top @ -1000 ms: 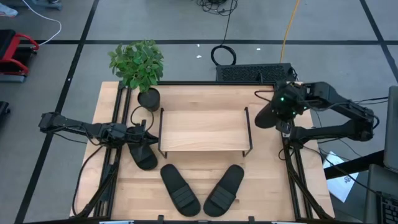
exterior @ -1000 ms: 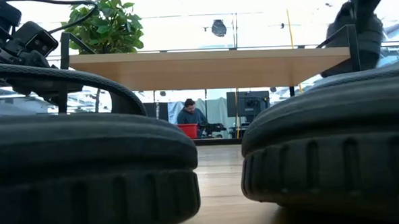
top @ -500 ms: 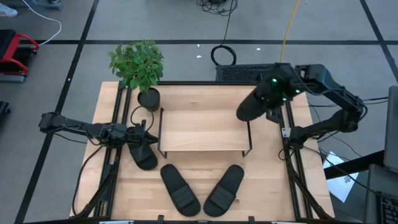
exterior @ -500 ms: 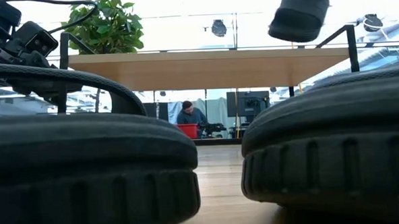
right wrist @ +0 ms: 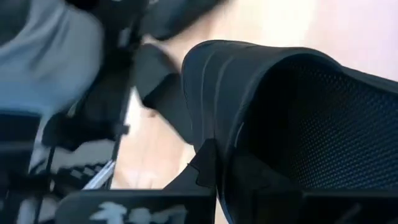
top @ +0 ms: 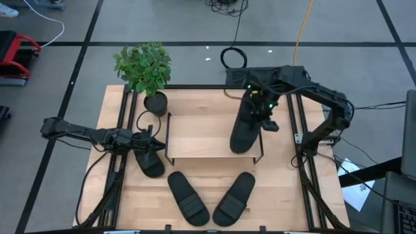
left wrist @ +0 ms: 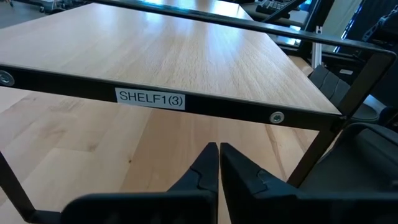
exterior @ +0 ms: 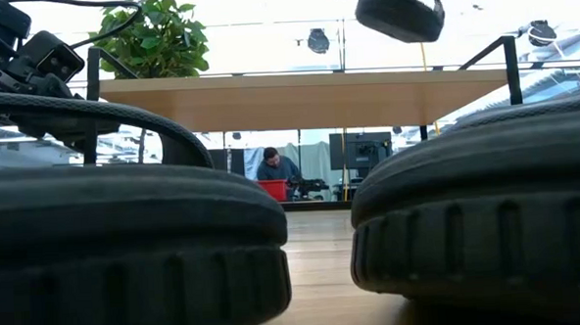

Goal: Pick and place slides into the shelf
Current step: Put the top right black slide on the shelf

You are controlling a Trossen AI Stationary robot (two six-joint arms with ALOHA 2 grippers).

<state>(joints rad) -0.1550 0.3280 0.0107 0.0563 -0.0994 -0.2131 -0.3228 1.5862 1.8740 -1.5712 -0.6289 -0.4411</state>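
Observation:
My right gripper (top: 261, 107) is shut on a black slide (top: 246, 130) that hangs above the right end of the shelf (top: 208, 133); the low view shows this slide (exterior: 399, 9) clear over the light top board (exterior: 297, 89). Left of the shelf, my left gripper (top: 158, 144) is shut and empty, its fingers (left wrist: 219, 165) pointing at the shelf's frame. A second slide (top: 149, 162) lies flat just beside it, partly under the arm. Two more slides (top: 188, 198) (top: 235, 198) rest on their soles on the table in front of the shelf. My right gripper pinches the wide ribbed strap at its edge (right wrist: 214, 140); one finger lies on the strap's outer face and the other seems to sit under the arch. The fingers slant down from the far right. The slide hangs tilted below them, its length running far to near, clear of the board.
A potted plant (top: 144, 68) stands at the table's far left corner, close to the shelf. A keyboard (top: 263, 77) lies beyond the far edge. The two front slides fill the low view up close (exterior: 127, 238) (exterior: 488, 203). A person sits far behind the table (exterior: 276, 168).
My right gripper has carried its slide from the table's right edge leftward and slightly up, until it is over the shelf's right end. The wrist has rolled and tipped down, and the slide has turned from lying crosswise to pointing far to near.

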